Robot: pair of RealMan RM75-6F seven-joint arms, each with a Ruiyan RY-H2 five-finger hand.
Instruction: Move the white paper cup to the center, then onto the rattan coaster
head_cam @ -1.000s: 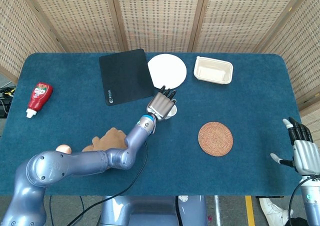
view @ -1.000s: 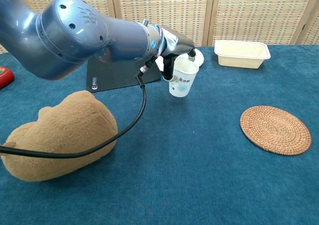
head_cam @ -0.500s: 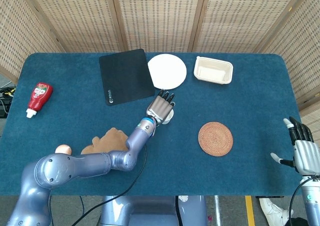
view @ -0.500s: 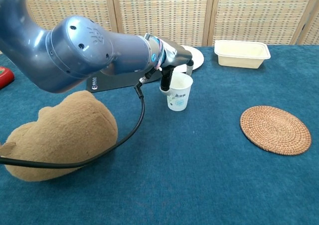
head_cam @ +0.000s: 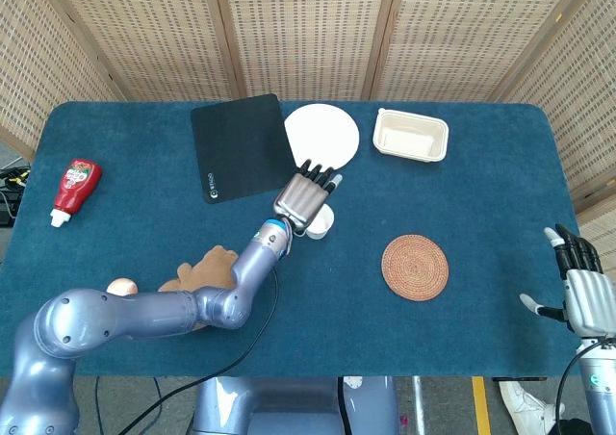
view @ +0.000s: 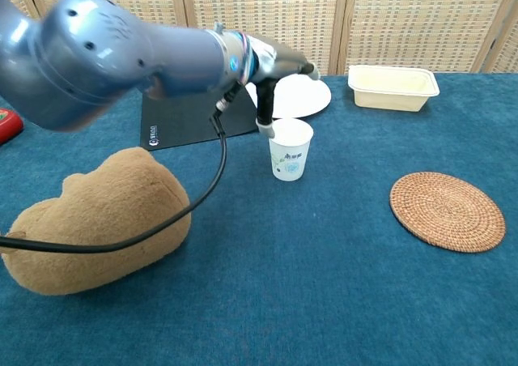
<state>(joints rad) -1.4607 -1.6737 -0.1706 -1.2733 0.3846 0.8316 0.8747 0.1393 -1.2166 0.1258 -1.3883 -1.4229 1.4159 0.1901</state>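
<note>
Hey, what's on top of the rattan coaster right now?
Nothing: the rattan coaster is bare in both views. The white paper cup stands apart on the blue table, to its left, with the left robot hand above it.

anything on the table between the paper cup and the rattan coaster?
Nothing visible. The white paper cup stands upright mid-table, and only bare blue cloth lies between it and the rattan coaster to its right. The left hand hovers at the cup's rim on the far side from the coaster.
</note>
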